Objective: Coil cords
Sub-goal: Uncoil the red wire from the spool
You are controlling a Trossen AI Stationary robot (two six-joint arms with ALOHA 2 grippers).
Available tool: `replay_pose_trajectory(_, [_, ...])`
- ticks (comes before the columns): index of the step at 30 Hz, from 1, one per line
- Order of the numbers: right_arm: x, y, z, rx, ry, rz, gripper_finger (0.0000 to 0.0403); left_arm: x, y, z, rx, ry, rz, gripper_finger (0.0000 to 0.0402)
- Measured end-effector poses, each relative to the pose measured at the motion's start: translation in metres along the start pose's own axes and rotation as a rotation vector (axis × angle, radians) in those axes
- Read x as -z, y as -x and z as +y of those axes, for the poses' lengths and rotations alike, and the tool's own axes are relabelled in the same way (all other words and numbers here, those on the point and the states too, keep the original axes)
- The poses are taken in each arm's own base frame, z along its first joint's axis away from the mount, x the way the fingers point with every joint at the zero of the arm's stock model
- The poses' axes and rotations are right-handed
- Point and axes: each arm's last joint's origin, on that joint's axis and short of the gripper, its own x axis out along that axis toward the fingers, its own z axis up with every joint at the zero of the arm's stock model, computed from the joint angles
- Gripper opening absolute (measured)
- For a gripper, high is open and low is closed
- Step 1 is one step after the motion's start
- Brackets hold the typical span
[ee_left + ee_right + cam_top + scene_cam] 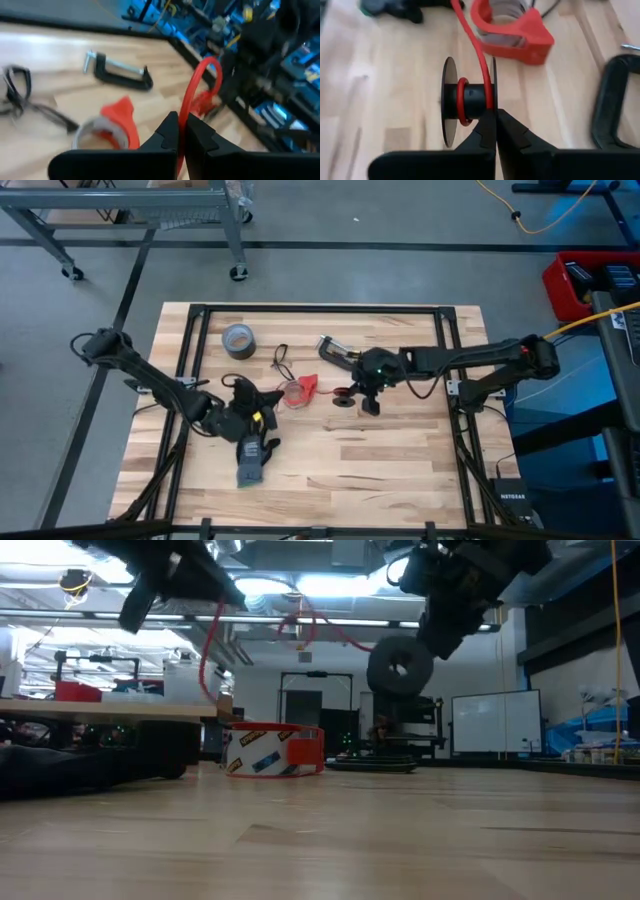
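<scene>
A thin red cord runs through the air from my left gripper to a small black spool, where it is wound once around the hub. My left gripper is shut on the cord above the table's middle. My right gripper is shut on the spool, which hangs clear of the table in the low view. The black cord lies looped on the table behind the two grippers; it also shows in the left wrist view. My left gripper pinches the red cord between its two shut fingers. The cord rises from the fingertips, arcs over slack and runs on to the spool. My right gripper pinches the edge of one spool flange between its two fingertips. The spool is lifted clear of the table, and the cord leaves its hub toward my left gripper.
A red tape dispenser stands on the table between the grippers. A grey duct-tape roll and a black C-clamp lie farther back. A dark glove lies near the front, below my left gripper.
</scene>
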Motion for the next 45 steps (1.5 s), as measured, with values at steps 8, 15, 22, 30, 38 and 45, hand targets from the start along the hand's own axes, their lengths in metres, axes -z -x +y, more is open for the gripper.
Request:
replay_pose_trajectory(8, [0.0, -0.019, 0.001, 0.356, -0.07, -0.046, 0.0001, -0.033, -0.008, -0.024, 0.196, -0.022, -0.109, 0.0])
replay_pose_trajectory(15, [-0.013, -0.039, -0.016, 0.495, -0.185, -0.206, 0.0001, -0.033, -0.009, -0.037, 0.378, -0.056, -0.104, 0.0])
replay_pose_trajectory(22, [-0.025, -0.048, -0.044, 0.529, -0.312, -0.361, 0.0001, -0.012, -0.014, -0.04, 0.458, -0.11, -0.015, 0.0])
replay_pose_trajectory(30, [-0.025, -0.043, -0.072, 0.587, -0.41, -0.385, 0.0001, 0.021, -0.01, -0.043, 0.543, -0.137, 0.124, 0.0])
replay_pose_trajectory(38, [-0.023, -0.036, -0.099, 0.632, -0.469, -0.391, 0.0001, 0.05, 0.006, -0.046, 0.584, -0.095, 0.241, 0.0])
replay_pose_trajectory(45, [-0.023, -0.03, -0.119, 0.578, -0.508, -0.418, 0.0001, 0.06, 0.018, -0.048, 0.615, -0.089, 0.291, 0.0])
